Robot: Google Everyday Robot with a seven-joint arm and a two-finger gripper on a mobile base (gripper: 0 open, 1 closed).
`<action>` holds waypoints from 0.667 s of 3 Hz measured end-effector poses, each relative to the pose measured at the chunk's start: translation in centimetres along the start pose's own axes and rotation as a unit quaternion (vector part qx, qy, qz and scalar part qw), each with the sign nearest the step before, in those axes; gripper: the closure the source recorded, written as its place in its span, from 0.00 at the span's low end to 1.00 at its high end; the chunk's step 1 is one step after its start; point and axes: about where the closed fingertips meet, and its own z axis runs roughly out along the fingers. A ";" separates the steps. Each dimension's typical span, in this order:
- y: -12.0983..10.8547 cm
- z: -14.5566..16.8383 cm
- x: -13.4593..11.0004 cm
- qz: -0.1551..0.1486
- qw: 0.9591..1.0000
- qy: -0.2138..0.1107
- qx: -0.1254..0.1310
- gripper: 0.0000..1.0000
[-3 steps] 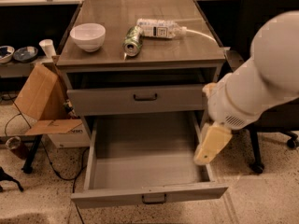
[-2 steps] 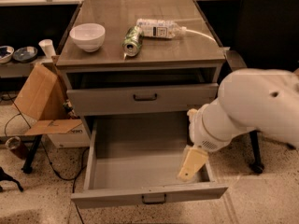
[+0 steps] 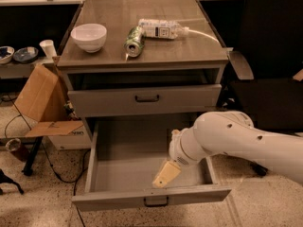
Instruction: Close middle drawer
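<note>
The middle drawer [image 3: 151, 197] is pulled far out of the grey cabinet, near the floor. Its long grey tray [image 3: 128, 150] is bare and its low front panel has a small dark bar handle [image 3: 156, 202] at centre. My gripper [image 3: 165, 175], with tan fingertips, hangs inside the tray just behind the front panel, right of centre. The white arm [image 3: 236, 141] reaches in from the right over the drawer's right side.
The drawer above [image 3: 144, 100] stands slightly out. On the cabinet top [image 3: 189, 51] are a white bowl [image 3: 89, 36], a green can [image 3: 134, 40] and a plastic bottle [image 3: 161, 28]. A cardboard box [image 3: 40, 103] stands at the left, a black chair [image 3: 270, 70] at the right.
The arm has swung left and lower, bringing the gripper from the drawer's right side to the front middle of the tray. The drawer has not moved.
</note>
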 end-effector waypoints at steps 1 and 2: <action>0.0 0.0 0.0 0.000 1.000 0.000 0.000 0.00; -1.1 0.0 2.4 0.014 1.000 0.006 0.013 0.00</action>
